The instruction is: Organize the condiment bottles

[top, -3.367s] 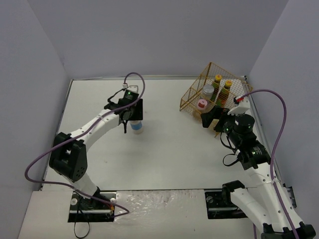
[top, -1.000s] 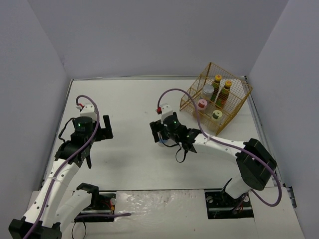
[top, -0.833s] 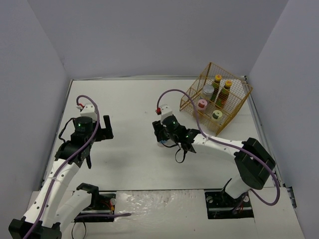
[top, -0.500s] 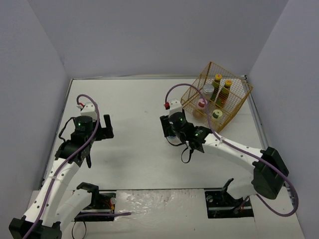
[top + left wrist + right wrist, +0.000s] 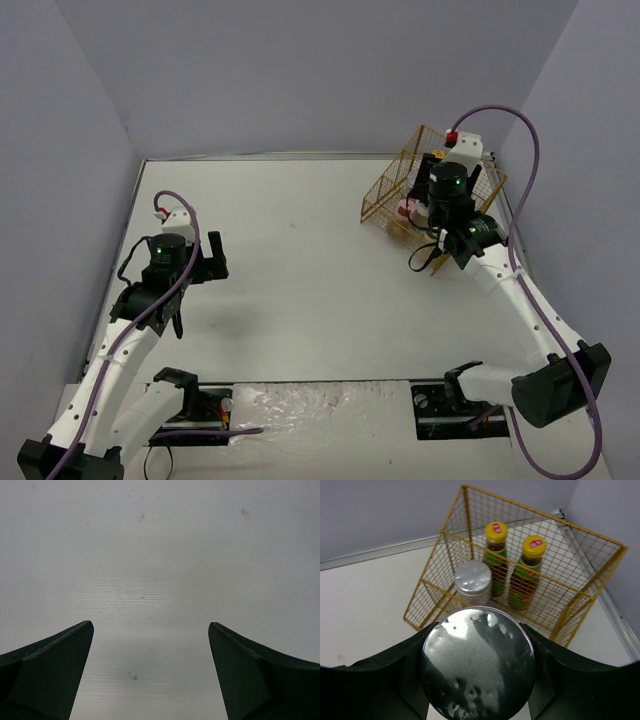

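From above, the left gripper (image 5: 212,257) hangs at 9 o'clock. The yellow basket (image 5: 385,192) sits at 2 o'clock.

Left wrist view: its jaws are wide apart, with only bare table (image 5: 160,555) between.

Right wrist view: the right gripper (image 5: 479,670) squeezes a silver-lidded jar (image 5: 479,657). At 12 o'clock, the basket holds two sauce bottles (image 5: 496,555) (image 5: 530,570) and a second jar (image 5: 472,582).
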`<state>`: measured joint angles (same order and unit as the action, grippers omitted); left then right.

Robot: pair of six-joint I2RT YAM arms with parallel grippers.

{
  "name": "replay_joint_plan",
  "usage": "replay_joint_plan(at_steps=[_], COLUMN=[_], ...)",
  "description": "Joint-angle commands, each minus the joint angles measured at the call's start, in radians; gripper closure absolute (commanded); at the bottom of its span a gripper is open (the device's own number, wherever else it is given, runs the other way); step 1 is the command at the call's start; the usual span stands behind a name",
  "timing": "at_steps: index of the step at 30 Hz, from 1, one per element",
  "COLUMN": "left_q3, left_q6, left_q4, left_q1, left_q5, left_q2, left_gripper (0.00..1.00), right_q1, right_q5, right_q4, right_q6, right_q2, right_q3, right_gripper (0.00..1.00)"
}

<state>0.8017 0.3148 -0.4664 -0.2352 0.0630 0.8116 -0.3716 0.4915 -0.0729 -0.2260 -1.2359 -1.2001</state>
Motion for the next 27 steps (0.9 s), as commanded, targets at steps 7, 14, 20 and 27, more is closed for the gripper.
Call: replay_joint_plan(at_steps=[7,14,20,27], left_q3=[0.031,0.031,0.030,0.028], left_q6=[-0.005,-0.004,-0.003,0.000], left_q4=[0.052,0.051,0.052,0.056], left_q1=[0.005,0.005,0.005,0.005], left_q5=[-0.014,-0.013,-0.012,-0.019], left_q2=[0.000,-0.007,-0.009,-0.008], left_gripper=[0.03,0.03,0.03,0.03], right_q1=[0.212,0.243,0.254,0.258], right_q5=[-0.019,-0.042,-0.054,-0.054], right_q4=[0.124,0.153,0.179,0.216], right_q6=[-0.046,-0.060,-0.095,-0.131], right_q2=[-0.112,-0.180,-0.246,-0.316], right_q3=[-0.111,-0.119,-0.076,-0.047], right_gripper=[0.82,0.82,0.79,0.72])
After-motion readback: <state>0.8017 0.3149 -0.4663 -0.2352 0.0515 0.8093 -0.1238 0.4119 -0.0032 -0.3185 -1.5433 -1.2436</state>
